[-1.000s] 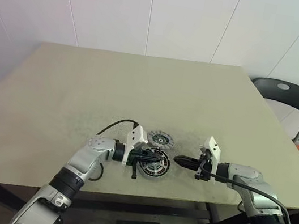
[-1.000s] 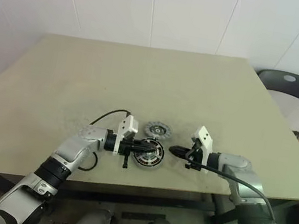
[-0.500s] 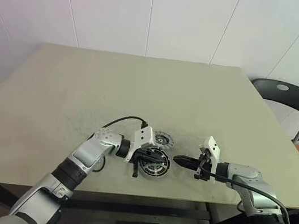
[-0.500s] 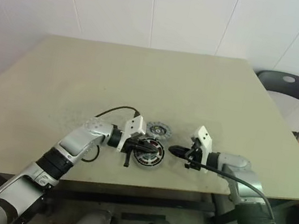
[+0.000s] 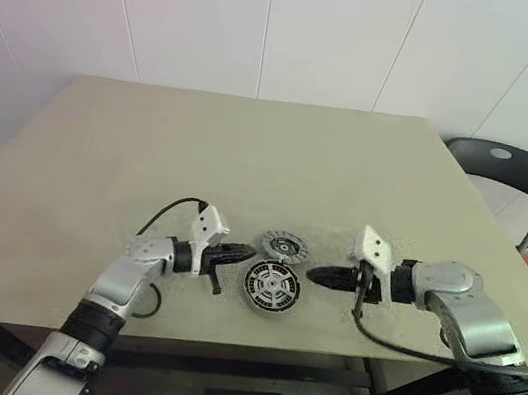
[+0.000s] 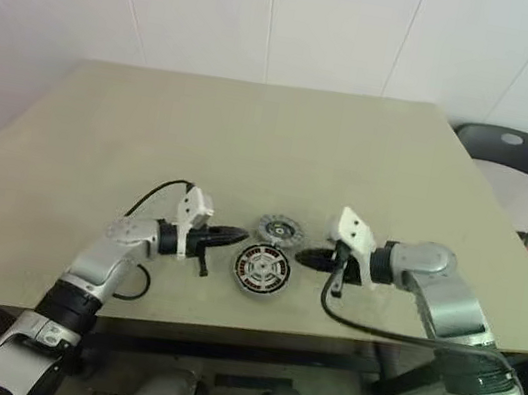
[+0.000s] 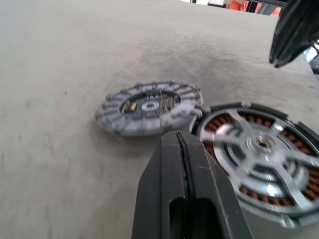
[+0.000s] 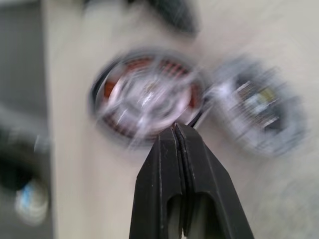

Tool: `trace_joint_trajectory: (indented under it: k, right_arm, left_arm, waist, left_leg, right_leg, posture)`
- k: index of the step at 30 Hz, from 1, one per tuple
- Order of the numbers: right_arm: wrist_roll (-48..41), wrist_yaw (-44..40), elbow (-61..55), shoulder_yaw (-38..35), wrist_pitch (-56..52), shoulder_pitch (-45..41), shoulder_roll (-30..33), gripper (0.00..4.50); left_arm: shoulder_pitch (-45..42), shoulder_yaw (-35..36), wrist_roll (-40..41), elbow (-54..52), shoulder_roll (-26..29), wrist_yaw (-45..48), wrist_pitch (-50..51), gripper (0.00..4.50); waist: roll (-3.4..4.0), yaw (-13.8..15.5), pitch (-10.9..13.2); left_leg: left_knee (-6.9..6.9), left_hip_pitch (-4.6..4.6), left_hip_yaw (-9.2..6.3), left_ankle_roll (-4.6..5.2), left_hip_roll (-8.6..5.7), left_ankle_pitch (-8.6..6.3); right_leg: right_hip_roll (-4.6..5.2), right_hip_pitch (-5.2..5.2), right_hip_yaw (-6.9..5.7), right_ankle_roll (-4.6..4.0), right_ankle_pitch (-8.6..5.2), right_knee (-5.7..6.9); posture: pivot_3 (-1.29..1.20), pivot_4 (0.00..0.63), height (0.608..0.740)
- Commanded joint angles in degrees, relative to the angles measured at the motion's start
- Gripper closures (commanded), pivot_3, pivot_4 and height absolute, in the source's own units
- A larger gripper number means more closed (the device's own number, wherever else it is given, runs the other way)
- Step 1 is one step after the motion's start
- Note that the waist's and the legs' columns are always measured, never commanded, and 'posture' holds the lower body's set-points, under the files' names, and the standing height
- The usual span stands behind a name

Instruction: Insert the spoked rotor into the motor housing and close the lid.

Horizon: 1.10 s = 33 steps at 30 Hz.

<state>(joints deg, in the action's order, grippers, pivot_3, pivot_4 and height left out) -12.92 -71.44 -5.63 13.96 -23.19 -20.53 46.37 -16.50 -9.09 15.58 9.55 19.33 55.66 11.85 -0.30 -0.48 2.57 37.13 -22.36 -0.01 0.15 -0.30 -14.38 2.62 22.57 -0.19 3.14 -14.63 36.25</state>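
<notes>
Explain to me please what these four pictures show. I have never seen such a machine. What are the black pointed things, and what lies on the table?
This is a humanoid robot with two arms. Two pictures come from cameras in its head, looking down over a beige table. The other two come from cameras on its wrists, looking along each arm's own black fingers.

The black pointed things are the left gripper and the right gripper. The jaws of both are closed and hold nothing.

Between them lies the motor housing, a dark disc with copper windings. The spoked rotor, shiny silver, already sits inside it. Beside the housing, farther from the robot, lies the lid, a grey ribbed cap, not yet put on. A dark chair stands behind the table's right corner.
</notes>
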Motion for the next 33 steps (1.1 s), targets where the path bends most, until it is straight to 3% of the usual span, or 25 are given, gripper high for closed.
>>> trace_joint_trajectory:
  k: [1, 5, 12, 13, 21, 33]
  right_arm:
    - [4.8, -3.7, -1.9, 2.8, 5.2, -3.4, 3.3, 3.88]
    - [8.4, -6.6, -1.8, 5.0, 10.1, -6.4, 5.6, 2.56]
    - [16.0, -5.9, -0.5, 9.5, 16.4, -10.2, 3.7, 0.19]
    - [17.1, -5.7, -0.4, 10.1, 17.0, -10.7, 3.1, 0.05]
    - [28.6, 0.2, 4.4, 14.6, 26.1, -14.4, -1.2, 0.05]
    - [29.2, 0.6, 5.9, 14.3, 38.2, -15.4, -2.9, 0.05]
  left_arm:
    - [1.1, 2.2, 2.0, -3.8, 1.6, 1.2, -0.9, 4.50]
    - [2.3, 3.5, 2.0, -4.2, 2.6, 0.2, -1.3, 4.50]
    - [2.8, 4.3, 2.4, -4.5, 2.5, -1.1, -1.4, 4.50]
    - [2.9, 4.2, 2.2, -4.4, 2.4, -1.3, -1.6, 4.50]
    - [2.7, 3.7, 0.9, -3.0, 2.1, -2.3, -2.2, 4.50]
    - [0.2, 2.5, -2.0, 2.9, 1.7, -2.9, -3.2, 4.50]
  waist:
    - [0.00, 0.0, 0.0]
    - [0.00, 0.0, 0.0]
    - [0.00, 0.0, 0.0]
    - [0.00, 0.0, 0.0]
    - [0.00, 0.1, 0.0]
    - [0.00, 0.0, 0.0]
  left_leg:
    - [0.01, 0.00, 0.00, 0.00, 0.00, 0.00]
    - [-0.03, 0.01, -0.01, 0.00, 0.03, 0.00]
    - [-0.05, -0.02, -0.02, 0.00, 0.03, 0.00]
    - [-0.04, -0.02, -0.02, -0.01, 0.03, 0.00]
    - [-0.04, -0.02, -0.02, -0.01, 0.03, 0.00]
    - [-0.02, 0.00, -0.02, -0.01, 0.02, 0.00]
  right_leg:
    - [0.00, 0.01, 0.00, 0.00, 0.00, 0.00]
    - [-0.01, 0.03, 0.00, 0.00, 0.00, 0.01]
    - [0.00, 0.06, 0.01, 0.00, 0.01, 0.01]
    - [0.00, 0.05, 0.01, 0.00, 0.01, 0.01]
    - [0.01, 0.06, 0.01, -0.01, 0.01, 0.03]
    - [-0.01, 0.05, 0.01, -0.01, 0.02, 0.08]
  posture:
    - [0.00, 0.000, 0.740]
    - [0.00, 0.000, 0.740]
    - [0.00, 0.000, 0.740]
    - [0.00, 0.000, 0.740]
    - [0.00, 0.000, 0.740]
    - [0.00, 0.000, 0.740]
